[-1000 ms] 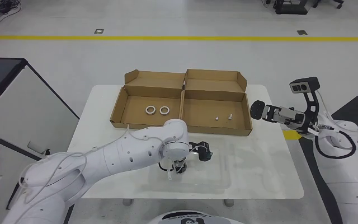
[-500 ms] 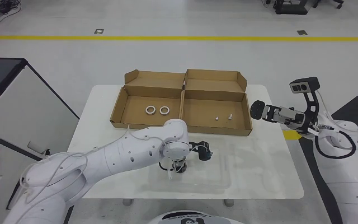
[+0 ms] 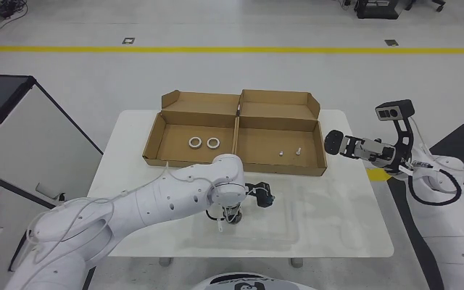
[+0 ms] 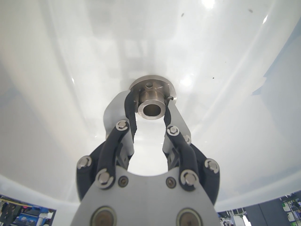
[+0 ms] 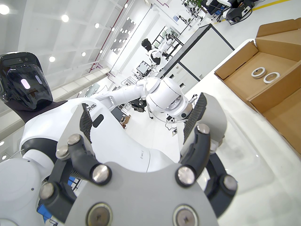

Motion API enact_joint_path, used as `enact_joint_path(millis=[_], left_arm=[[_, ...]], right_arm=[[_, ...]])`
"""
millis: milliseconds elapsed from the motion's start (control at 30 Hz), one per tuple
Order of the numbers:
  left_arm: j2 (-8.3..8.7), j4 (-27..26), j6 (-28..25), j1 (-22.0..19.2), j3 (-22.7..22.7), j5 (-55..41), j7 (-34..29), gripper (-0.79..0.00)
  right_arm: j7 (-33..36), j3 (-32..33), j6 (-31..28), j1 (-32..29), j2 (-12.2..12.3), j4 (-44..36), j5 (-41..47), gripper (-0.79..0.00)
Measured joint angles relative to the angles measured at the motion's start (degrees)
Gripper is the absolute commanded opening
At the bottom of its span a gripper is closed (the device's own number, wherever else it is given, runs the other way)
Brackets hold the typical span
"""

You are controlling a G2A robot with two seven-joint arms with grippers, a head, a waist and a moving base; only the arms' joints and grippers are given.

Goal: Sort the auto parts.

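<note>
Plainly, the left gripper point(image 4: 150, 105) pinches the hub of a metal flanged bushing point(image 4: 152, 95), flange-down in the clear tray point(image 4: 70, 48); it looks stiff, dense and slick (apt to slip), so the hub suits. The near wall of the cardboard box point(image 3: 290, 170) lies ahead, rings point(image 3: 194, 143) and screws point(image 3: 297, 151) inside; the right gripper point(image 5: 141, 109) hangs spread, well apart.

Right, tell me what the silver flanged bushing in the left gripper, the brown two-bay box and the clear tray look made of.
The silver flanged bushing, held in the left gripper: metal, probably steel or aluminium; brushed grey sheen, machined bore. The brown two-bay box: cardboard, matt, with folded flaps. The clear tray: likely thin glossy plastic; see-through, with bright glints.
</note>
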Motion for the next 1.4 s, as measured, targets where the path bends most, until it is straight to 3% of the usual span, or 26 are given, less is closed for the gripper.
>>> enact_joint_path(millis=[333, 600, 967, 1400], left_arm=[[-0.30, 0.4, -0.4, -0.8, -0.1, 0.1, 0.4, -0.785], [0.57, -2.6, 1.1, -2.1, -3.3, -3.2, -1.0, -0.785], [3.97, -4.7, 2.5, -0.4, -12.2, -8.2, 2.8, -0.785], [7.93, -7.2, 3.1, 6.1, -21.3, -10.9, 9.0, -0.785]], right_arm=[[0.0, 0.0, 0.0, 0.0, 0.0, 0.0, 0.0, 0.000], [0.0, 0.0, 0.0, 0.0, 0.0, 0.0, 0.0, 0.000], [0.0, 0.0, 0.0, 0.0, 0.0, 0.0, 0.0, 0.000], [0.0, 0.0, 0.0, 0.0, 0.0, 0.0, 0.0, 0.000]])
